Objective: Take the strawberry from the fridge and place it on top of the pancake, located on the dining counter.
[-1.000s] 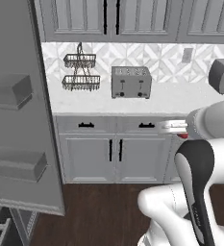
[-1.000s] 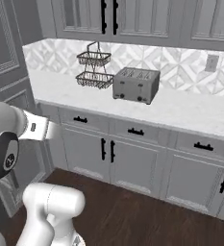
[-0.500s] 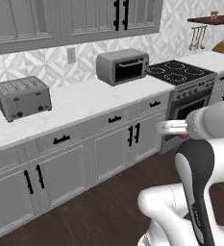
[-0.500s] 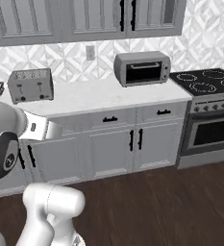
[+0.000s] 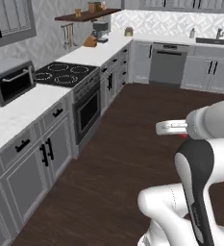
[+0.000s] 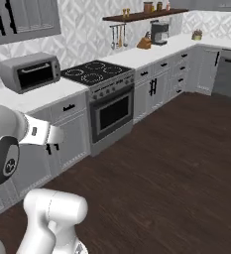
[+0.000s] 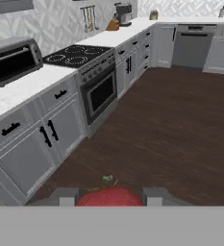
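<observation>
dark wood floor (image 7: 171, 125), grey cabinets (image 7: 36, 144)

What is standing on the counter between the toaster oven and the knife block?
The black stovetop lies between the toaster oven and the knife block, in the right base view.

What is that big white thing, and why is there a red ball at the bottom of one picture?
The white thing is a robot arm on a base that drives around a computer-drawn kitchen. Two pictures come from cameras on the base, looking past the arm from its left and right. The third comes from a camera on its hand. There you see the gripper, and the red ball between its fingers is a strawberry it is holding. On the counter sits a toaster oven, next to a stove. Farther along stands a coffee machine.
</observation>
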Controlling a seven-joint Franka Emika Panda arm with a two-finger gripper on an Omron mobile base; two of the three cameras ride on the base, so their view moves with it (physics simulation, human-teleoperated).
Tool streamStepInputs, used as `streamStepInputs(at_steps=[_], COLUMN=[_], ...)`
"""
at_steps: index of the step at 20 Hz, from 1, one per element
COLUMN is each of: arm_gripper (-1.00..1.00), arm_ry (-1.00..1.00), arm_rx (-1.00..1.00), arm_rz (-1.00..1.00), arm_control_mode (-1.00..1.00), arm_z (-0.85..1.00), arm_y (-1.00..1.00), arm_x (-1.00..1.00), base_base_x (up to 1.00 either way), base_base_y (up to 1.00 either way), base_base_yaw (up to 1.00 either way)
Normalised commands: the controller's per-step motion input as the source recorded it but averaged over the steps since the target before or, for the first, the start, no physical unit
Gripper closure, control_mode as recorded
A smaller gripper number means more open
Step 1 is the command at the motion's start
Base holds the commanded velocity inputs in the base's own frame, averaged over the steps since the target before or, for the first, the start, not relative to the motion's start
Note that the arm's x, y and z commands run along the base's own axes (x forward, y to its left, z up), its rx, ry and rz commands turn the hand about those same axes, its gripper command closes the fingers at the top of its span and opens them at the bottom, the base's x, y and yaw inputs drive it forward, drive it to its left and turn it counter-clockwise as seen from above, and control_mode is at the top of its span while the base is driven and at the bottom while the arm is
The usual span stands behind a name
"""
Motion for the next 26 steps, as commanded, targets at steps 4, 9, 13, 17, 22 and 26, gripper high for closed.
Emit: streamStepInputs(at_steps=[4,9,13,17,22,26], arm_gripper=[1.00,1.00,1.00,1.00,1.00,1.00], arm_ry=[0.00,0.00,0.00,0.00,0.00,0.00], arm_rx=[0.00,0.00,0.00,0.00,0.00,0.00], arm_rz=[0.00,0.00,0.00,0.00,0.00,0.00], arm_control_mode=[1.00,1.00,1.00,1.00,1.00,1.00], arm_z=[0.00,0.00,0.00,0.00,0.00,0.00], arm_y=[0.00,0.00,0.00,0.00,0.00,0.00], arm_x=[0.00,0.00,0.00,0.00,0.00,0.00], base_base_x=[0.42,0.62,0.87,1.00,1.00,1.00], base_base_y=[0.00,0.07,0.06,0.18,0.38,0.18], base_base_yaw=[-0.79,-0.73,-0.64,-0.50,-0.36,-0.15])
